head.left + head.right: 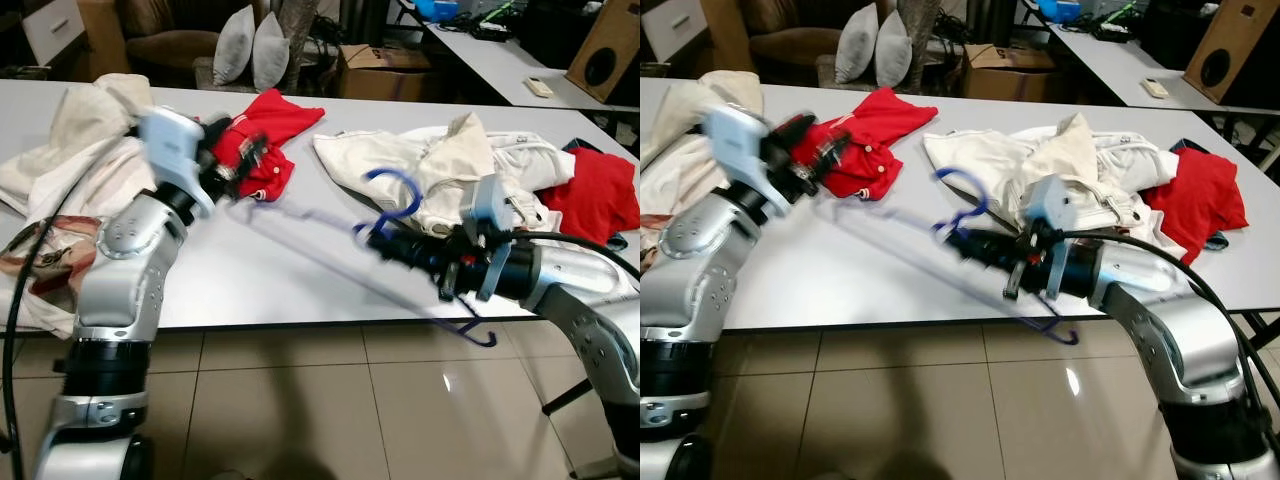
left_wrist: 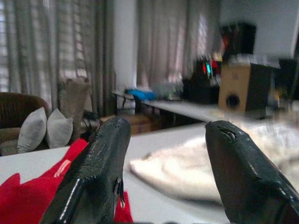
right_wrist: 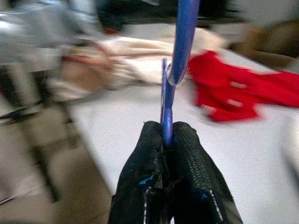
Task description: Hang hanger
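Stereo head views and two wrist views of a white desk [image 1: 300,270] strewn with clothing. The right gripper [image 1: 372,238] is held above the desk's near edge, its two black fingers [image 3: 184,154] pressed together on the neck of a blue hanger [image 1: 392,192]. The hanger's hook curls up just above the fingertips, in front of a heap of white garments [image 1: 440,170]; its blurred body trails from the gripper toward the left arm, and one end dips below the desk's near edge under the right wrist. The left gripper [image 1: 240,160] is raised over the desk, just in front of a red shirt [image 1: 265,135] lying toward the desk's far edge. In the left wrist view its fingers [image 2: 100,158] stand apart with nothing between them, the red shirt and the white garments visible beyond. A second red garment [image 1: 595,195] lies at the desk's right end, beside the white heap. Cream and patterned cloth [image 1: 60,160] is piled at the desk's left end, behind the left arm. Two grey cushions [image 1: 250,45] rest on a seat beyond the desk's far edge; a wooden speaker [image 1: 605,50] stands by a second desk beyond the first.
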Available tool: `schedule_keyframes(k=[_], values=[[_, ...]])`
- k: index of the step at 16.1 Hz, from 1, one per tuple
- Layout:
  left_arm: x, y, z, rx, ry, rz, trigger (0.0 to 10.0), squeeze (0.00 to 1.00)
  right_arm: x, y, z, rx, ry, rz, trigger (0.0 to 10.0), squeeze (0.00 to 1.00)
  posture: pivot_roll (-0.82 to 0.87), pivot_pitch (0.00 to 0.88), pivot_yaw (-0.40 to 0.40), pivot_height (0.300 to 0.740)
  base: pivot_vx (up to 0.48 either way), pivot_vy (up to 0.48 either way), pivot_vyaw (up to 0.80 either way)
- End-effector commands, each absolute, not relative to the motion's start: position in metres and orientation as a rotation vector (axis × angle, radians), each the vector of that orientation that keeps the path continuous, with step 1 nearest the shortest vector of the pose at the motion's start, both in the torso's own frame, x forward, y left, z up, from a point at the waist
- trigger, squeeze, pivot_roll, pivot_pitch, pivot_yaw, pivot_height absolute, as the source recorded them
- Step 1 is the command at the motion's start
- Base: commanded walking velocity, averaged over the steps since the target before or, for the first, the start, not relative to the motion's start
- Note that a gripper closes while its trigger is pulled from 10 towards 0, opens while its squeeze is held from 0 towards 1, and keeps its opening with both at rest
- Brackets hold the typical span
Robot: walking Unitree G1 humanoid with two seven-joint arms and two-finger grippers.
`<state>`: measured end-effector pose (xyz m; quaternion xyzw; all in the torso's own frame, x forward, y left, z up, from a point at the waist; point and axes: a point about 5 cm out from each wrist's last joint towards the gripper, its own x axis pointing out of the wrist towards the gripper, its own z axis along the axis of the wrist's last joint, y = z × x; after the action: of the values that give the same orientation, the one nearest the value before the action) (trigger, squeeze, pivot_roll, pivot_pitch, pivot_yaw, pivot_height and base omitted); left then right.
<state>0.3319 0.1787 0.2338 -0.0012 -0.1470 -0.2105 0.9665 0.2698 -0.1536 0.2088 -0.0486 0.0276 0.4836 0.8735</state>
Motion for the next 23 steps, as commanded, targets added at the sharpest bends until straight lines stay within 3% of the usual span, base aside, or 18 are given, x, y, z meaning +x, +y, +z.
schedule_keyframes(k=[1,2,4,10,23], values=[[0.329,0.187,0.234,-0.021,-0.312,-0.372,10.0,0.00,0.271,-0.163,0.208,-0.108,0.063,0.864,10.0,0.00,-0.11,0.000,-0.088,0.740,0.000,0.000,0.00],[0.329,0.196,0.226,0.014,-0.262,-0.283,10.0,0.00,0.272,-0.163,0.201,-0.150,0.061,0.773,10.0,0.00,-0.12,0.000,-0.077,0.740,0.000,0.000,0.00],[0.322,0.210,0.207,0.082,-0.182,-0.176,10.0,0.00,0.274,-0.153,0.205,-0.004,-0.068,0.629,10.0,0.00,-0.11,0.000,-0.063,0.740,0.000,0.000,0.00],[0.297,0.192,0.166,0.088,-0.081,-0.158,10.0,0.00,0.267,-0.138,0.167,0.081,0.016,0.368,10.0,0.00,-0.10,0.000,-0.086,0.740,0.000,0.184,0.00],[0.297,0.192,0.166,0.088,-0.081,-0.158,10.0,0.00,0.267,-0.138,0.167,0.081,0.016,0.368,10.0,0.00,-0.10,0.000,-0.086,0.740,0.000,0.379,0.00]])
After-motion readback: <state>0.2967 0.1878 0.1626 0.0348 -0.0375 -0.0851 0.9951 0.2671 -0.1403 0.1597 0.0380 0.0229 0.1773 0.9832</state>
